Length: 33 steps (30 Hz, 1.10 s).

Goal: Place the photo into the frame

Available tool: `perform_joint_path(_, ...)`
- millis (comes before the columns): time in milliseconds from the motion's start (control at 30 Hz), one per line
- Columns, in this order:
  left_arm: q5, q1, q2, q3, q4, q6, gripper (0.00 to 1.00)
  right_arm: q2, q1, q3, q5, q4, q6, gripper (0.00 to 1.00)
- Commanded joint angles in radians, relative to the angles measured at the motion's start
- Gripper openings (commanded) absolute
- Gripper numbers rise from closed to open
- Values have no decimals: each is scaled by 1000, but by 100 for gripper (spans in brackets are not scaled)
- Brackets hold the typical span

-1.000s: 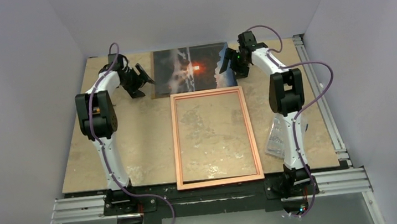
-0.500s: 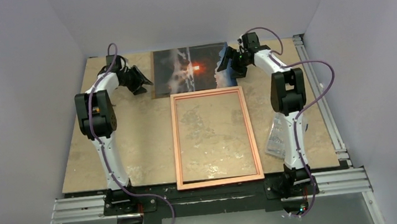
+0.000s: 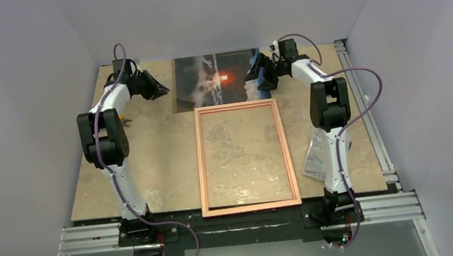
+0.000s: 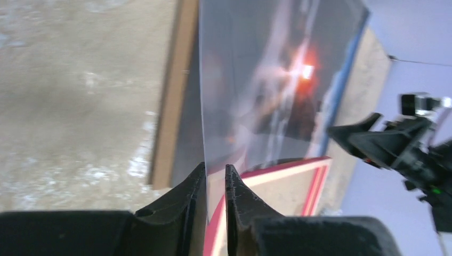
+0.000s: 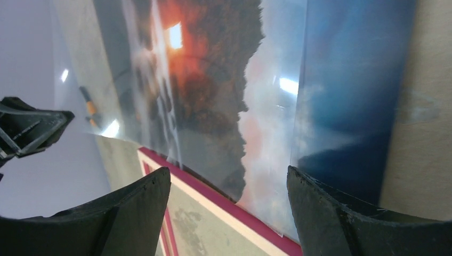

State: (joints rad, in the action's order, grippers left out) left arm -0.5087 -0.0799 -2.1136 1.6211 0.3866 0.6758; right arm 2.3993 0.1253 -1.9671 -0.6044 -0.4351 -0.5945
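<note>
Left end effector (image 4: 215, 169): fingers pressed almost together, pinching the left edge of the clear sheet (image 4: 250, 106) that lies over the photo. That edge looks raised off the stack.
Right end effector (image 5: 226, 176): fingers spread wide and holding nothing. It hangs over the photo's right end, above the corner beside the frame; I cannot tell whether it touches.
Frame (image 3: 251, 207): lies flat in the middle of the worktop (image 3: 152, 167), long sides running near to far, near end between the two arm bases. The worktop shows through its opening. It looks tan from above, and a pink border shows in both wrist views.
Plastic case (image 3: 315, 157): clear, with small parts inside, on the worktop right of the frame, partly behind the right arm.
Photo (image 3: 215, 78): flat at the far middle of the worktop, picture side up, long side running across. Its near edge is just beside the frame's far end, so it is outside the frame. The orange sun sits near its centre, and the blue strip at its right end is not covered by the clear sheet.
Backing board (image 4: 169, 106): brown, under the photo, with a strip showing past the photo's left edge.
</note>
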Motion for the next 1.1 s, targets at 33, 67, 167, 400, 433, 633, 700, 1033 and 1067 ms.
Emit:
perform_joint_path(33,-141,24,127,-14,-75,46,11,-96,46,14,-184,75,-60,79)
perform_joint_path(67,-152,25,138,-18,-78,48,9,-103,46,17,-195,83,-66,78)
perform_joint_path(167,-170,24,174,-40,-76,47,4,-129,46,30,-223,111,-92,79)
perform_joint_path(400,-199,24,326,-188,-121,72,0,-235,46,132,-250,180,-130,79)
perform_joint_path(433,-199,23,352,-209,-121,75,0,-249,46,146,-249,181,-127,79)
perform_joint_path(633,-230,24,544,-424,-261,205,0,-361,39,238,-228,180,-113,80)
perform_joint_path(700,-244,29,596,-496,-316,253,0,-407,34,271,-216,162,-97,81)
perform_joint_path(1033,-120,188,984,-886,-236,254,0,-678,7,547,4,-79,92,84)
perform_joint_path(1067,-87,212,1040,-940,-229,266,0,-703,8,579,42,-98,117,85)
